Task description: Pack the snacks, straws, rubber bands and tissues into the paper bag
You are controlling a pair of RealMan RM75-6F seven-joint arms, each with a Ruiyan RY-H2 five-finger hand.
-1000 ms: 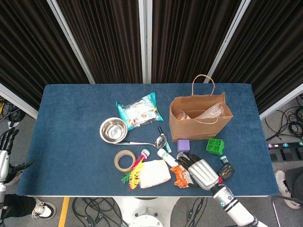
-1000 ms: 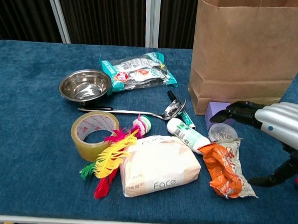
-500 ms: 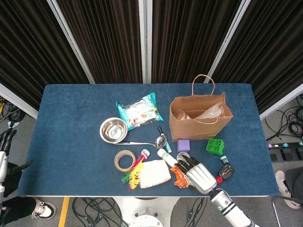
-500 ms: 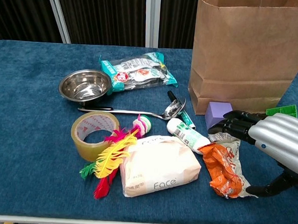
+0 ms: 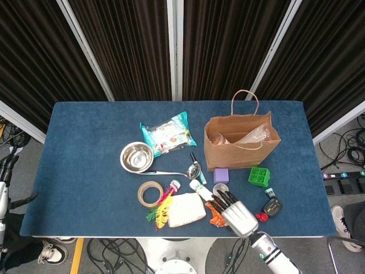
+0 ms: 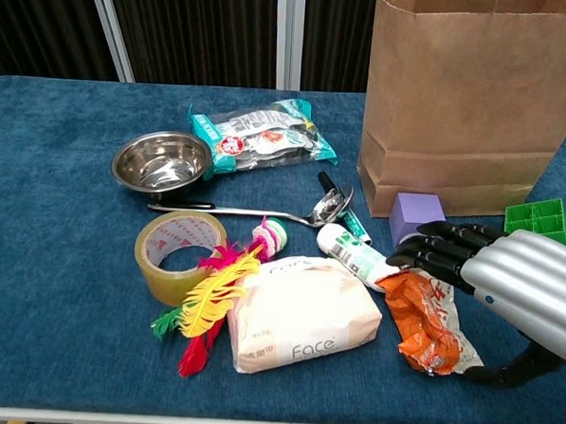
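Observation:
The brown paper bag (image 5: 242,142) (image 6: 469,98) stands upright and open at the right, with things showing inside. My right hand (image 5: 236,211) (image 6: 507,290) lies palm down with its fingers stretched over the far end of the orange snack packet (image 5: 214,214) (image 6: 427,319), thumb low beside it, holding nothing. The white tissue pack (image 5: 186,209) (image 6: 301,313) lies just left of the snack. A teal snack pack (image 5: 167,132) (image 6: 263,135) rests further back. My left hand (image 5: 5,171) hangs off the table's left edge, empty.
A steel bowl (image 6: 162,160), a ladle (image 6: 264,211), a tape roll (image 6: 178,254), coloured feathers (image 6: 217,299) and a white tube (image 6: 357,257) crowd the middle. A purple cube (image 6: 416,217) and a green block (image 6: 537,219) sit before the bag. A black and red gadget (image 5: 272,206) lies right of my hand.
My right hand has sunk a little lower, settling over the orange snack. The green block has come into sight in the chest view.

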